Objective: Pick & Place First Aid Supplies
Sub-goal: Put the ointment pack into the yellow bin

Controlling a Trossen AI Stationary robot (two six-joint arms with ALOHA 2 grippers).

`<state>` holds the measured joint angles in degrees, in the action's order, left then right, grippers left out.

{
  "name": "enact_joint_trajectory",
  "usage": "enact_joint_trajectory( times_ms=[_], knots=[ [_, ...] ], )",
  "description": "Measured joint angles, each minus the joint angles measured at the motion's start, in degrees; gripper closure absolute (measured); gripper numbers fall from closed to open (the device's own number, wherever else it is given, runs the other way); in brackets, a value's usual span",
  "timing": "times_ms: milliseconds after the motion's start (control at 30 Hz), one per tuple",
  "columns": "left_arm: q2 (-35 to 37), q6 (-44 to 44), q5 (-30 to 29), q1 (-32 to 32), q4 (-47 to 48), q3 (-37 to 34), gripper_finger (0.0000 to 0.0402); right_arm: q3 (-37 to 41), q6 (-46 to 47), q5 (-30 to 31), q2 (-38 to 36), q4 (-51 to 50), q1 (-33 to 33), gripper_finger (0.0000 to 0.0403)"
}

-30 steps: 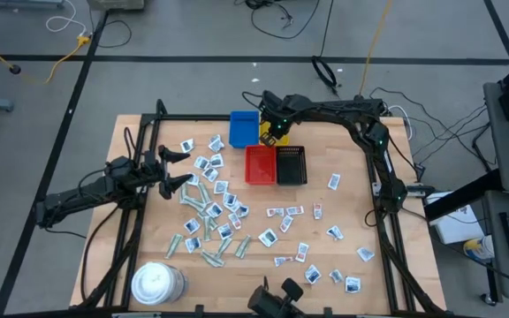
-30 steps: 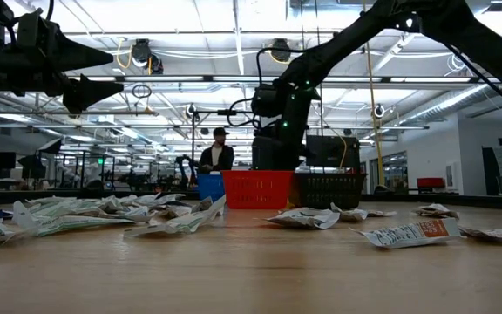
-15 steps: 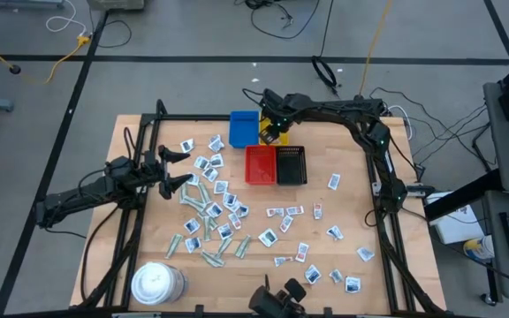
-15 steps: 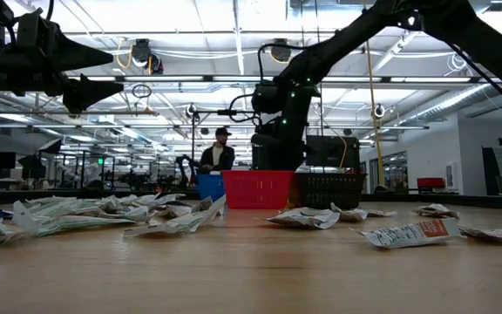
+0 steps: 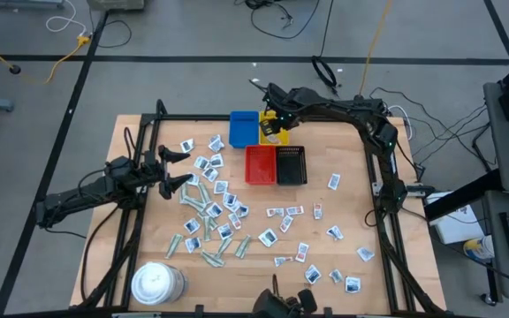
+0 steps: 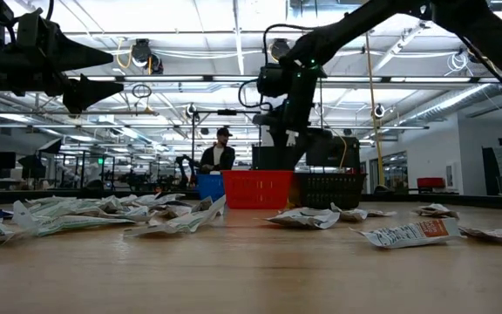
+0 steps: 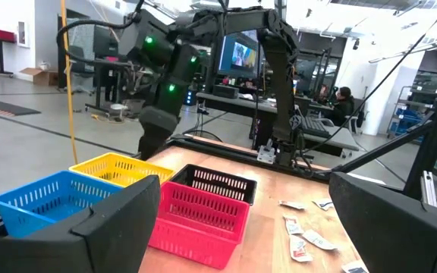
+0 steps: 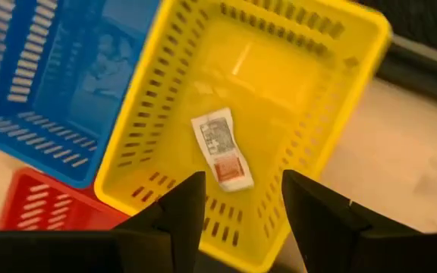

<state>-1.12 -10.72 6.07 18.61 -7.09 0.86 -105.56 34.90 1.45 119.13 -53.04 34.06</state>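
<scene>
Now your right gripper [image 8: 237, 199] hangs, jaws spread, over the yellow slotted plastic tray [image 8: 309, 83] holding 1 white-and-red flat packet [image 8: 222, 149]; descending carelessly could clip its rim.

yellow tray [image 5: 269, 134]: mostly hidden under right arm | packet print: unreadable

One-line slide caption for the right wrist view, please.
Right tool, fingers apart, above the yellow tray, one packet lying inside.
</scene>
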Motion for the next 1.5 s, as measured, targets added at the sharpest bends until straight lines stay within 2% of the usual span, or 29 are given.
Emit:
enact_joint_trajectory(
  times_ms=[300,567,1000,1267,1500],
  knots=[
    [0.00,0.00,0.02,0.00,0.00,0.00,0.0011,-0.02,19.14,0.26,-1.43,-9.30,0.54,0.0232],
    [0.01,0.00,-0.04,0.00,0.00,0.02,0.0011,1.24,22.33,0.22,-2.11,-11.97,0.74,0.0232],
    [0.01,0.00,-5.14,0.01,0.00,0.02,0.0011,21.91,33.24,-0.04,-18.26,-10.11,-1.65,0.0232],
    [0.00,0.00,-5.18,0.02,0.00,0.00,0.0011,34.06,40.40,-0.22,-27.55,-9.95,-4.22,0.0232],
    [0.01,0.00,-5.16,0.00,0.00,0.01,0.0011,41.51,43.95,-3.23,-33.17,-10.11,-5.29,0.0232]
  ],
)
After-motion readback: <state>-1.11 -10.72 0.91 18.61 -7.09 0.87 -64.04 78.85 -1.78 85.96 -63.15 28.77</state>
